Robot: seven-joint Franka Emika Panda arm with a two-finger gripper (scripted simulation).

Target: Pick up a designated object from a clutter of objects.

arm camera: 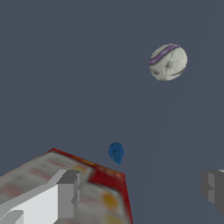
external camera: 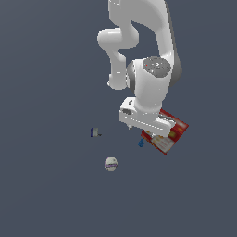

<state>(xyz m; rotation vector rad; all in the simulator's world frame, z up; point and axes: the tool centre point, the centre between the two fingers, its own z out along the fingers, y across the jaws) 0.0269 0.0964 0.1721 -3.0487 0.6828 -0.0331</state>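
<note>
A: Entry – where did the tiny blue thing (external camera: 141,143) (arm camera: 116,152) sit?

B: On the dark tabletop (external camera: 46,194) (arm camera: 65,78), just beside the corner of the red box (external camera: 165,133) (arm camera: 105,183), on the side toward the exterior view's left. Whether it touched the box, I could not tell. It lay bare, nothing gripping it.

A: And the claw (external camera: 139,121) (arm camera: 142,192)?

B: Open. In the wrist view the two fingers (arm camera: 69,194) stood wide apart, one over the red box, the other at the frame's edge, with nothing between them. The blue thing lay in the gap's line but beyond the fingertips, lower down on the tabletop. In the exterior view the white hand hung above the box and partly hid it.

A: Box condition?

B: It lay flat, its red border and yellow-white panels facing up, turned at an angle to the frame.

A: Other clutter?

B: The white ball (external camera: 110,164) (arm camera: 168,62) with a purple band – well apart from the blue thing, toward the exterior view's left and nearer the camera. The grey-blue block (external camera: 95,132) was farther left, alone, seen only in the exterior view.
</note>
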